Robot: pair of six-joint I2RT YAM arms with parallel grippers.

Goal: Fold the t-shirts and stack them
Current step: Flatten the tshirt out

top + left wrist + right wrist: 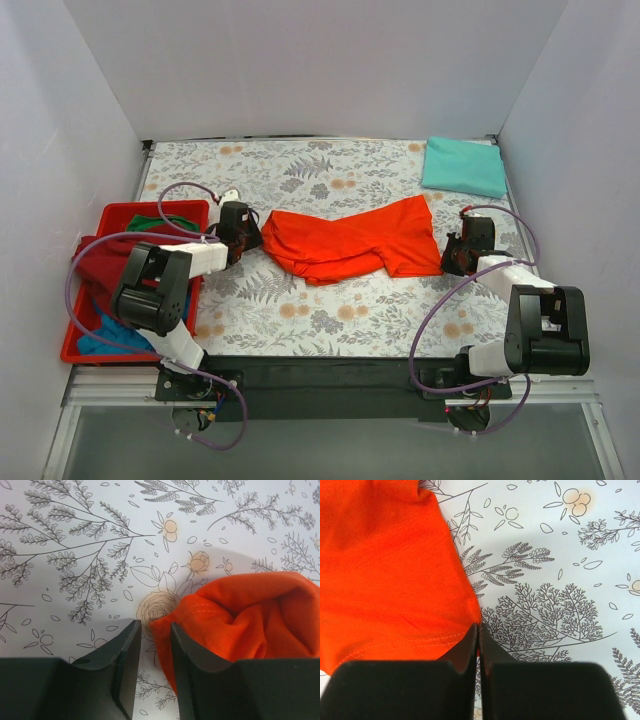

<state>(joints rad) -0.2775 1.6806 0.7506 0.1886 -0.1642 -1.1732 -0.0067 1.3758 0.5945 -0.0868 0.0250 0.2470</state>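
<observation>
Counter (330,310): orange-red t-shirt (350,240) lies crumpled at its middle, between both arms. Only the top view shows the mint-teal t-shirt (463,165), folded at the far right corner. Left wrist view: left jaws slightly apart, shirt edge in the gap. Right wrist view: right jaws closed at the hem corner; whether they pinch cloth cannot be told.

A floral-print tabletop (330,315) carries an orange-red t-shirt (350,240), lying crumpled and stretched sideways across its middle. A mint-teal t-shirt (462,165) lies folded flat in the far right corner, well apart from it. A red tray (125,209) sits along the tabletop's left side.
</observation>
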